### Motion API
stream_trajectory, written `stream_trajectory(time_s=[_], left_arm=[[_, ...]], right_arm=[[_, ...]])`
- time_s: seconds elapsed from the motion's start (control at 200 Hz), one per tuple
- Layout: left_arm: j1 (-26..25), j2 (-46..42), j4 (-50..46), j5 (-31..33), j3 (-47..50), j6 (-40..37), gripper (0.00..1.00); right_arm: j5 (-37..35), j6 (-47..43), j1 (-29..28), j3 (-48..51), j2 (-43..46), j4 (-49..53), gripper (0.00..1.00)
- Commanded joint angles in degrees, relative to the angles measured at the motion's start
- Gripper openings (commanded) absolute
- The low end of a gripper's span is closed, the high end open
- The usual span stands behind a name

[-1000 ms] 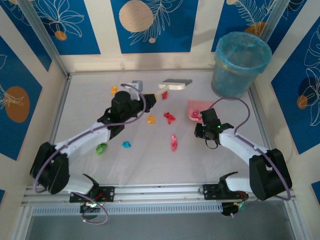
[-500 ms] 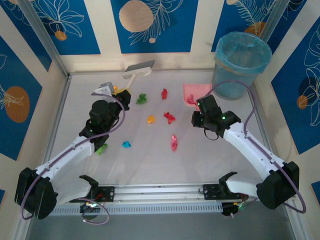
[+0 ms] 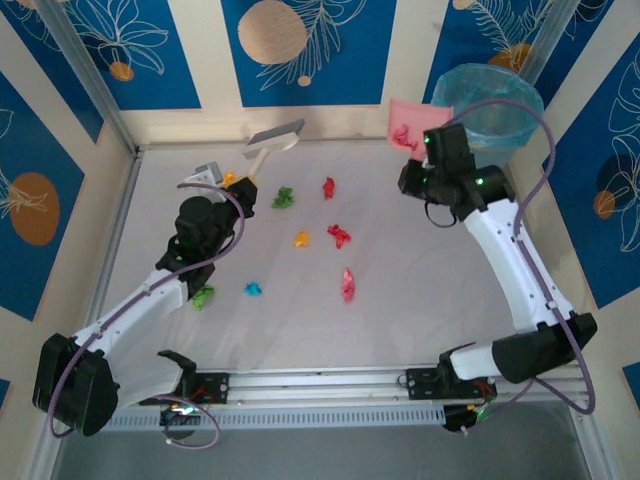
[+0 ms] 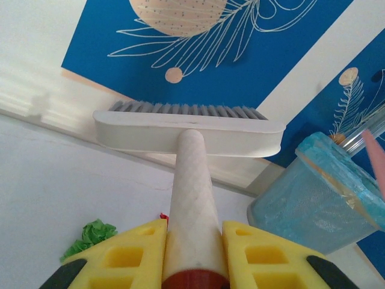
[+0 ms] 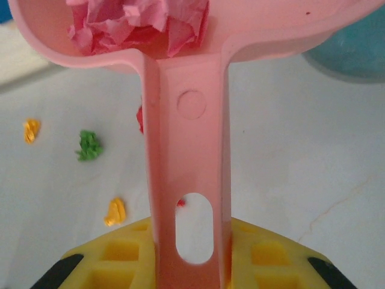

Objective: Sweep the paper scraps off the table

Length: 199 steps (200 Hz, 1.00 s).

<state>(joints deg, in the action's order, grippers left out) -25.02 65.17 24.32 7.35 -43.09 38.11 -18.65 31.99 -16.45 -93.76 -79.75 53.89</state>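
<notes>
Coloured crumpled paper scraps [image 3: 348, 285] lie on the white table [image 3: 430, 320] well short of the blue-lined round bin [image 3: 500, 100], your left gripper [image 4: 194, 259] clamps the white plastic brush [image 4: 187, 129], and tipping the pink plastic dustpan [image 5: 186, 120] clamped in your right gripper [image 5: 187, 262] before it clears that bin's rim could spill its wads [image 5: 138, 24].

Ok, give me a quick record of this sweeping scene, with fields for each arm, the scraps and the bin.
left gripper: shut on the handle of the brush, brush head at the far end
right gripper: shut on the handle of the dustpan, pan held up beside the bin
dustpan load: pink scraps inside the pan
loose paper scraps: about eight on the table, in red, orange, green, cyan and pink
bin state: upright, blue liner, back right corner
</notes>
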Motion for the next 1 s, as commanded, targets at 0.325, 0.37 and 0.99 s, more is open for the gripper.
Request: stream_trajectory(time_s=[0.325, 0.37, 0.99], left_arm=[[0.84, 2.72, 4.98, -4.61, -1.02, 2.63, 0.00], [0.82, 2.99, 5.13, -4.76, -1.11, 2.67, 0.00], [0.85, 6.31, 5.72, -8.06, -3.01, 3.97, 0.00]], right_arm=[[29.64, 10.31, 19.63, -13.28, -10.02, -7.98, 0.00], [33.25, 13.45, 22.02, -14.08, -11.28, -9.68, 0.00], [51.86, 56.12, 33.47, -7.42, -16.84, -41.63, 0.00]])
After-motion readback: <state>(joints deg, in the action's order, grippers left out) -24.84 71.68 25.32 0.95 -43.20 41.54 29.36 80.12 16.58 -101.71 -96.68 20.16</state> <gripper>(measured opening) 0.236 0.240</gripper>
